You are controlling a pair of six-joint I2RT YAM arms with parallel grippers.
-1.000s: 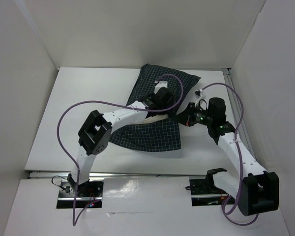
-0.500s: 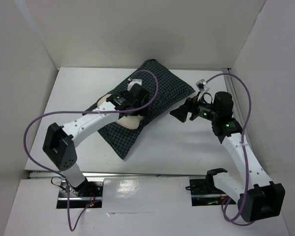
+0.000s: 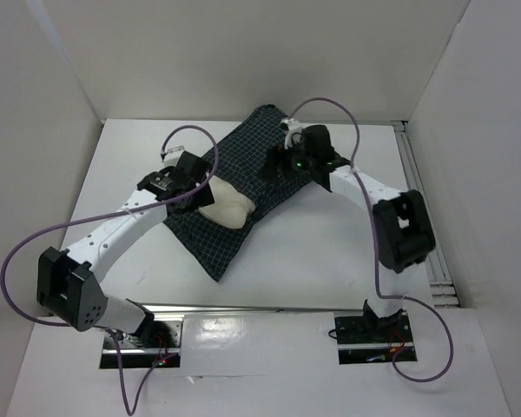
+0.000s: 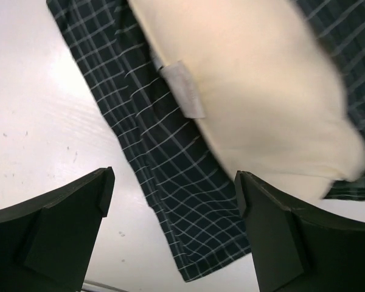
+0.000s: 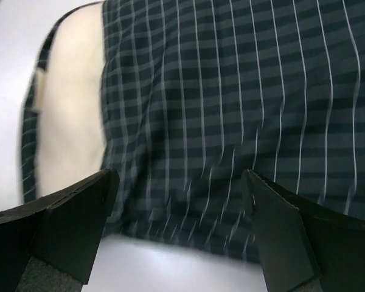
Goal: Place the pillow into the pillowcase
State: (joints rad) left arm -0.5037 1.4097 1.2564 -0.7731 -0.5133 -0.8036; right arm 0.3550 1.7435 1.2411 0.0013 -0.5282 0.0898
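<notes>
left gripper (image 4: 173, 176): jaws wide apart, hovering over pillow (image 4: 255, 91) | pillow: cream end pokes from pillowcase (image 3: 259, 161) | right gripper (image 5: 181, 175): jaws apart above checked cloth, nothing held

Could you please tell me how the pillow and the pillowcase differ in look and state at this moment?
Colour: the pillow is plain cream, while the pillowcase is dark navy with a white grid.
Shape: the pillow is plump, while the pillowcase's near end lies flat and limp.
Exposure: the pillowcase lies spread out, while the pillow shows only in part, the rest under the checked cloth.
Both are soft and lie on the white table.
</notes>
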